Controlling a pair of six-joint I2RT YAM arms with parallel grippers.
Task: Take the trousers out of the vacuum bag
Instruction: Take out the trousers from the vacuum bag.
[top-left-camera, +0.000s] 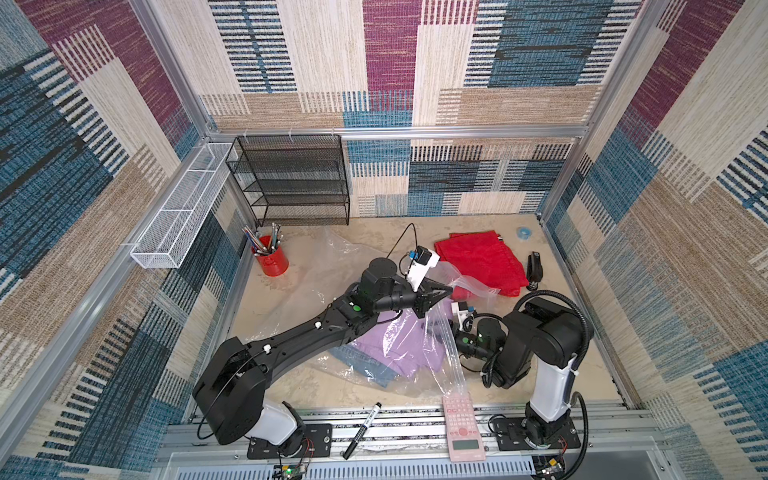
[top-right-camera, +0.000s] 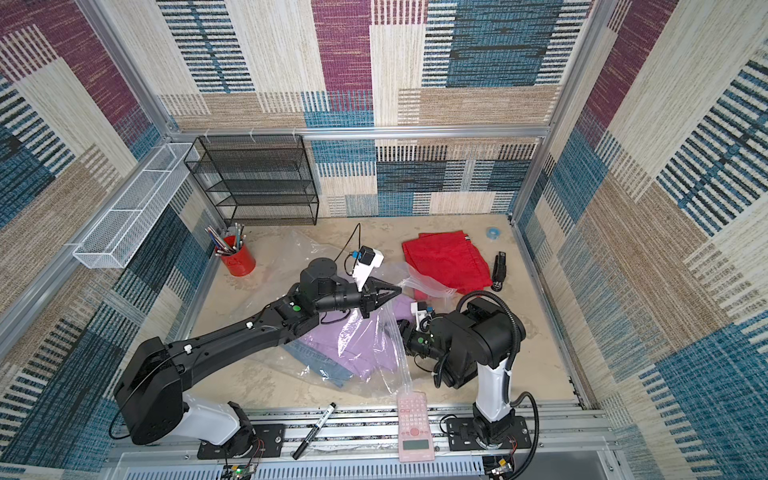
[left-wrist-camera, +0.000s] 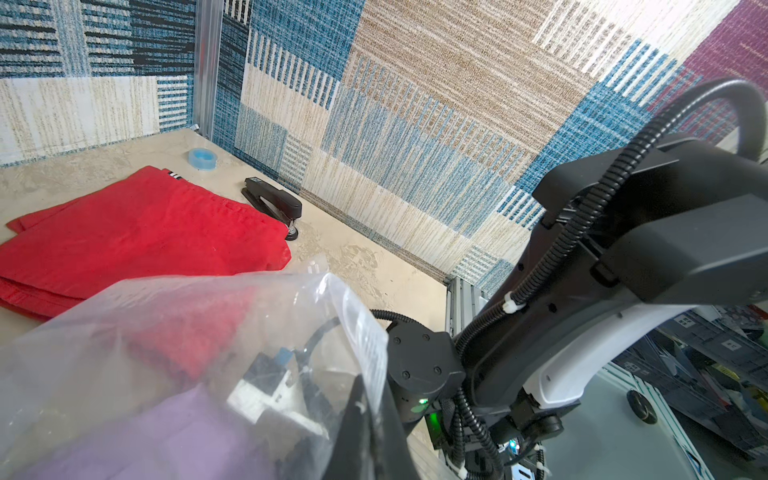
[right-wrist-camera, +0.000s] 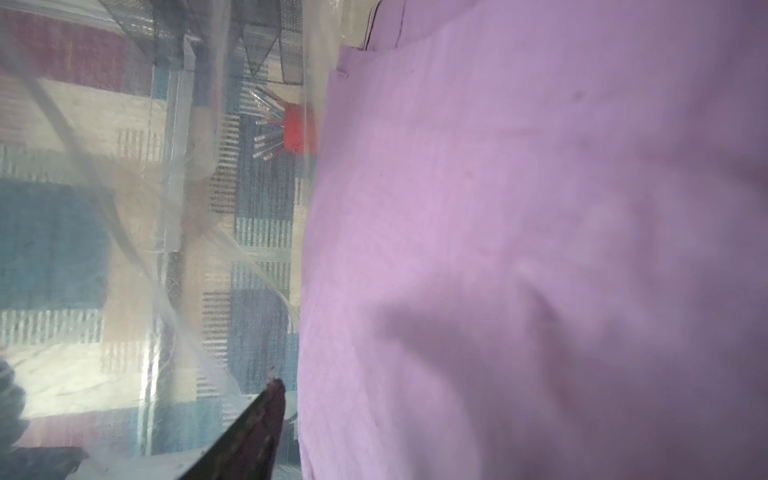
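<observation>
On the near rail lie a marker (top-left-camera: 361, 430) and a pink calculator (top-left-camera: 462, 428), whose far end is under the plastic of the vacuum bag (top-left-camera: 419, 378). The bag sprawls over the middle of the table. Inside it are the lilac trousers (top-left-camera: 395, 349), with the denim trousers (top-left-camera: 365, 370) showing only as a strip beneath them. The right gripper (top-left-camera: 434, 330) reaches into the bag's mouth from the right. It is blurred by plastic, and the right wrist view shows only one dark finger (right-wrist-camera: 249, 436) beside lilac cloth, but its jaws stand open, though I cannot tell how far or whether they are moving. Just beyond, the left gripper (top-left-camera: 448, 291) is pressed together on the bag's raised edge. The red trousers (top-left-camera: 478, 259) lie outside the bag at far right, their near corner under the plastic. A stapler (top-left-camera: 535, 268) and a tape roll (top-left-camera: 523, 232) are near them.
</observation>
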